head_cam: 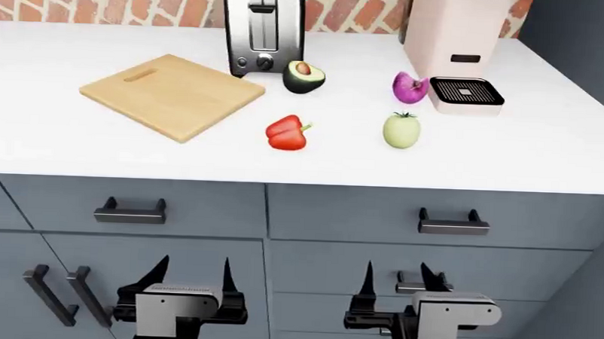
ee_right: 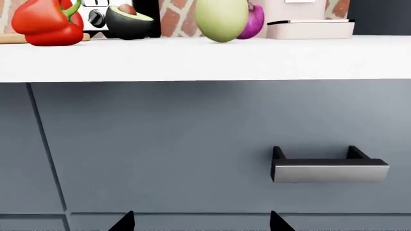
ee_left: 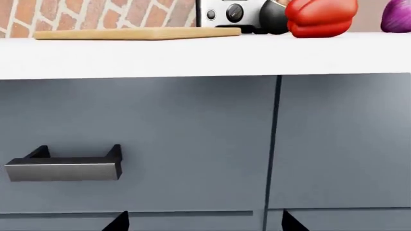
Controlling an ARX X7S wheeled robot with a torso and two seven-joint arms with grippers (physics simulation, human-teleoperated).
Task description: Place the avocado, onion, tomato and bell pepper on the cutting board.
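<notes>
Both claws hang low in front of the cabinet drawers, below the counter's front edge, holding nothing. The left gripper [head_cam: 190,275] has its fingers spread apart, and the right gripper [head_cam: 394,282] likewise stands open; only the dark fingertips [ee_left: 119,222] show in the wrist views.

Up on the white counter [head_cam: 543,159], nothing lies on the cutting board [head_cam: 172,95] yet; it sits toward the back left, turned at an angle, beside the toaster [head_cam: 262,32]. The bell pepper [head_cam: 287,132] is closest to the front edge, just off the board's right corner. It looks glossy and lobed, probably light and hollow, so a squeeze across its broad lobes seems safer than pinching the stem. The avocado [head_cam: 304,77] rests near the back edge beside the toaster, cut face up; its skin should give some friction, and gripping across the skin sides would spare the soft flesh. The tomato [head_cam: 401,131] stands right of centre, round and smooth, likely to roll or slip, so take it across its widest part. The onion [head_cam: 409,87] sits behind it, just beside the pale appliance [head_cam: 464,96]; firm, best held across its rounded sides.
</notes>
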